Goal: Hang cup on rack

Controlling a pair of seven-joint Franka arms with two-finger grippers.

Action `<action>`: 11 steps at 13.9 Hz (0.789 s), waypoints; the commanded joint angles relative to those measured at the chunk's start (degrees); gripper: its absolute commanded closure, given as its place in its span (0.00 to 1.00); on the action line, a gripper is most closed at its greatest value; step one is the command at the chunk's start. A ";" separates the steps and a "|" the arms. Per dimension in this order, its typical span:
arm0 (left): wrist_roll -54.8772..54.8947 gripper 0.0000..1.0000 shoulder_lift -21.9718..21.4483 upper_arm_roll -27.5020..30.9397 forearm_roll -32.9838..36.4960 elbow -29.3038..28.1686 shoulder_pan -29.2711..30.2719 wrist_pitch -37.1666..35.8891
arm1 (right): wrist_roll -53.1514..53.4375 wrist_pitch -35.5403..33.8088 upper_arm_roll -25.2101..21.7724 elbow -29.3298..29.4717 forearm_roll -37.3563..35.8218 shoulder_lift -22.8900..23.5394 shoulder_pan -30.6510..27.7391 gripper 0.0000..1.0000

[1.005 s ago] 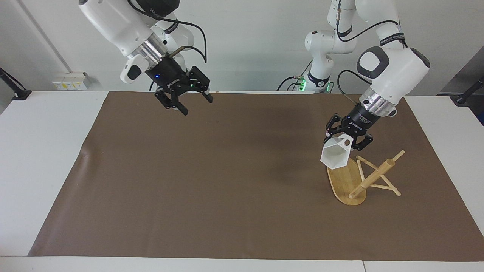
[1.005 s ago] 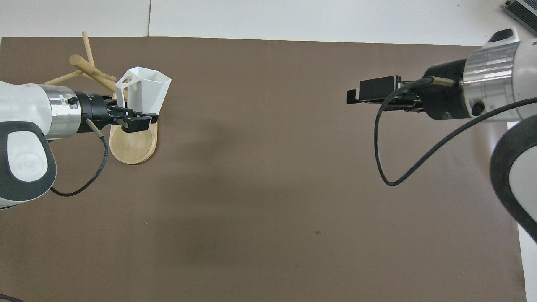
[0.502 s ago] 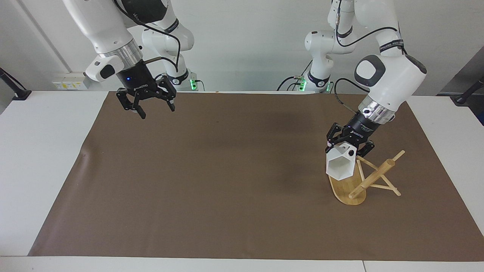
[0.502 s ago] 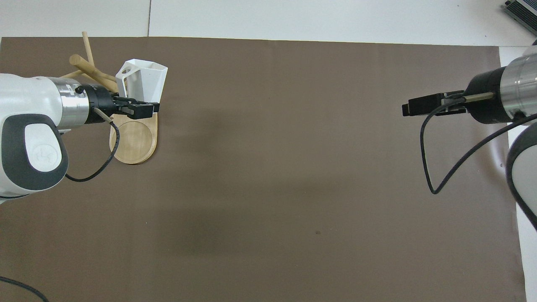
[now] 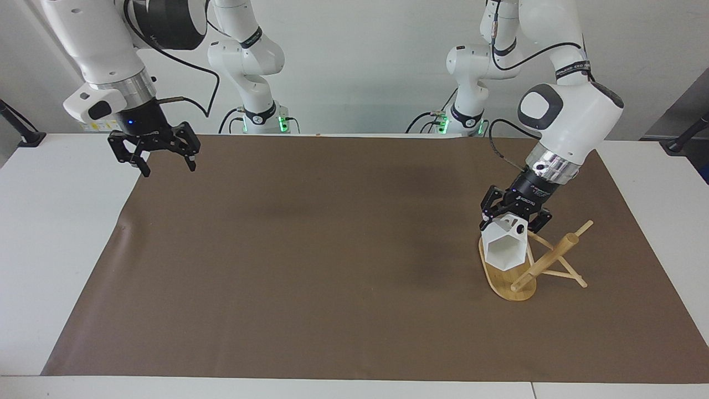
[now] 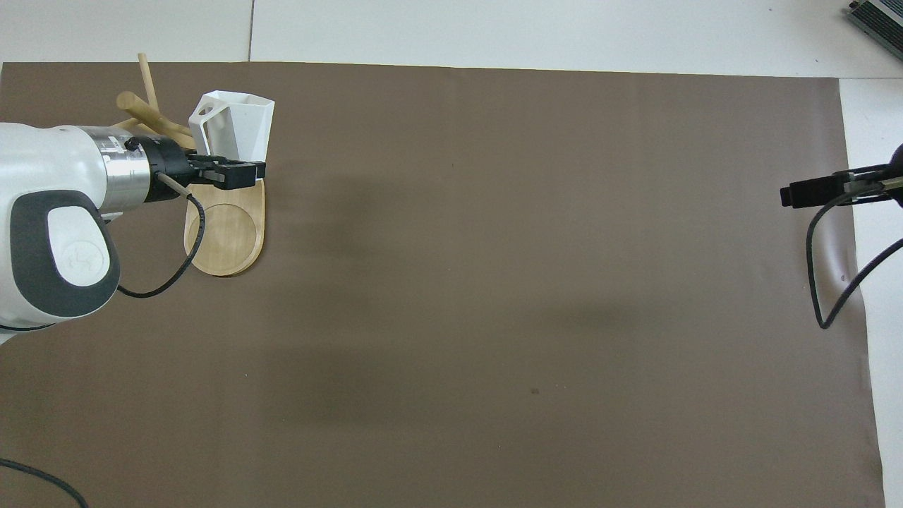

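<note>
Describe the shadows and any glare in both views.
Facing view: soft, diffuse dark patches on the brown mat, no hard-edged shadows; green lights glow at the arm bases. Overhead view: faint blurred shadows mid-mat, a pale sheen at the mat's edge under the right tool.

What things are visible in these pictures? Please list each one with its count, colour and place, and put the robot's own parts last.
cup: one, white, held in the air over the rack's base, its mouth turned away from the robots.
rack: one, light wood, on the mat at the left arm's end of the table.
mat: one, brown, covering most of the table.
table: one, white, under the mat.
left gripper: one, black, shut on the cup.
right gripper: one, black, open and empty, raised over the mat's corner at the right arm's end, moving outward.
</note>
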 commanded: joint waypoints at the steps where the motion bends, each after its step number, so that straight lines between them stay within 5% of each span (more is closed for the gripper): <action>1: -2.64 1.00 0.56 0.59 1.51 0.12 -1.05 1.23 | -0.93 1.64 -2.01 -2.20 -0.87 -1.69 0.21 0.00; 11: -3.26 1.00 0.83 0.85 1.51 -0.67 1.06 2.11 | 0.20 -3.35 -2.45 -0.88 -5.18 -1.60 0.30 0.00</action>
